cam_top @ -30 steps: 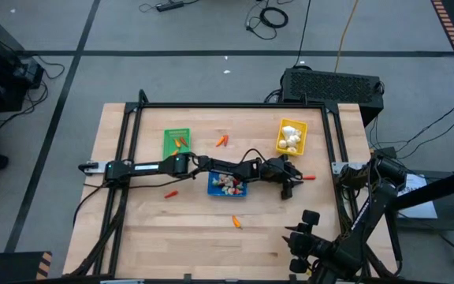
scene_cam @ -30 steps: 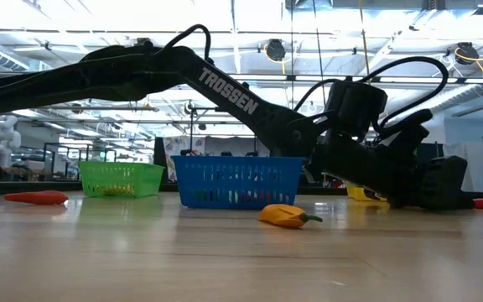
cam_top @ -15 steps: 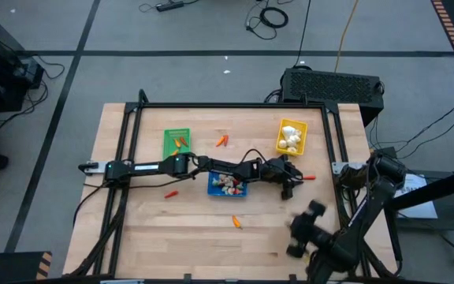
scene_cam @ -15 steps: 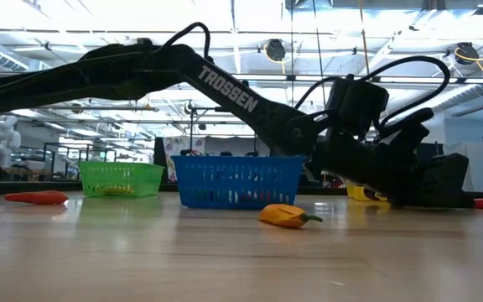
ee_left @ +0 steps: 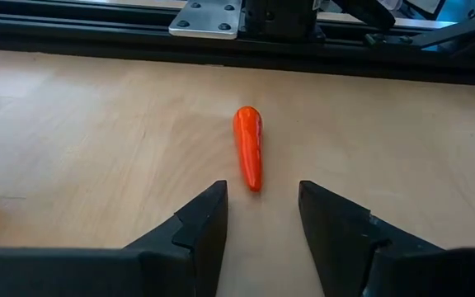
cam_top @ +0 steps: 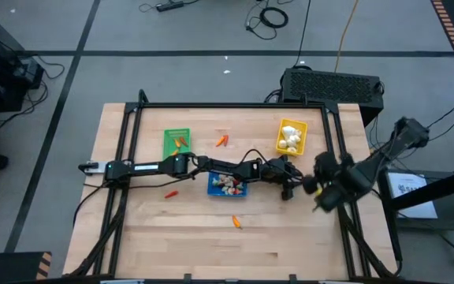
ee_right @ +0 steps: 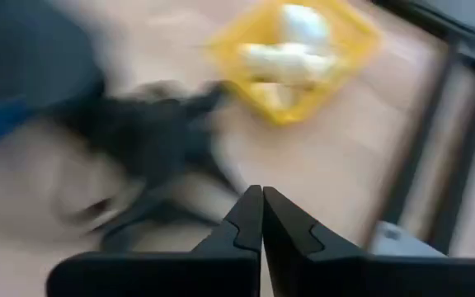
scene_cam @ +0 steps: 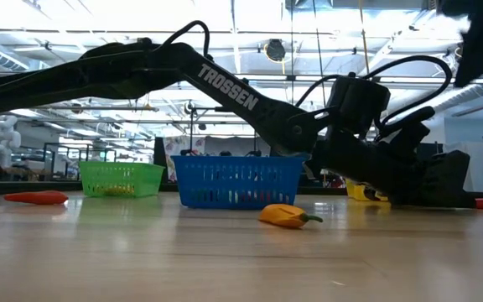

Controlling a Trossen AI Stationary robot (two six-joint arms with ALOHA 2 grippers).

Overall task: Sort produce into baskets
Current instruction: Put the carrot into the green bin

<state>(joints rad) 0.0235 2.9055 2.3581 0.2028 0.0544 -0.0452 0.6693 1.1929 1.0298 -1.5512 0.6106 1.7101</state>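
**Right arm swings up to the counter's right edge**

Since a second ago my right arm has swung from the near right corner up along the counter's right edge; my right claw (cam_top: 319, 189) now hangs by that edge, just right of my left claw, its fingers (ee_right: 258, 216) pressed together with nothing between them. My left arm has not moved: it stretches low across the middle of the counter (cam_top: 187, 237) from the left, elbow raised, wrist dropped close to the wood.

My left claw (ee_left: 261, 216) is open, its two dark fingers spread on either side of the near tip of a red carrot-like piece (ee_left: 249, 147) without touching it. That piece lies flat on the bare wood, pointing away from the claw toward the black frame rail.

Nearest the front edge, an orange pepper-like piece (scene_cam: 288, 216) lies alone on the boards. Behind it sits the blue basket (cam_top: 227, 185), holding mixed white and red bits, with my left arm passing just beyond it. A red piece (cam_top: 171, 193) lies to the left of the blue basket. Farther back stand the green basket (cam_top: 176, 142) with orange pieces inside, a loose orange piece (cam_top: 222, 140) to its right, and the yellow basket (cam_top: 292, 136) with white bulbs.

Beyond the counter, the grey floor carries dark tape lines and cables, and a black box (cam_top: 332, 84) sits behind the far right corner.
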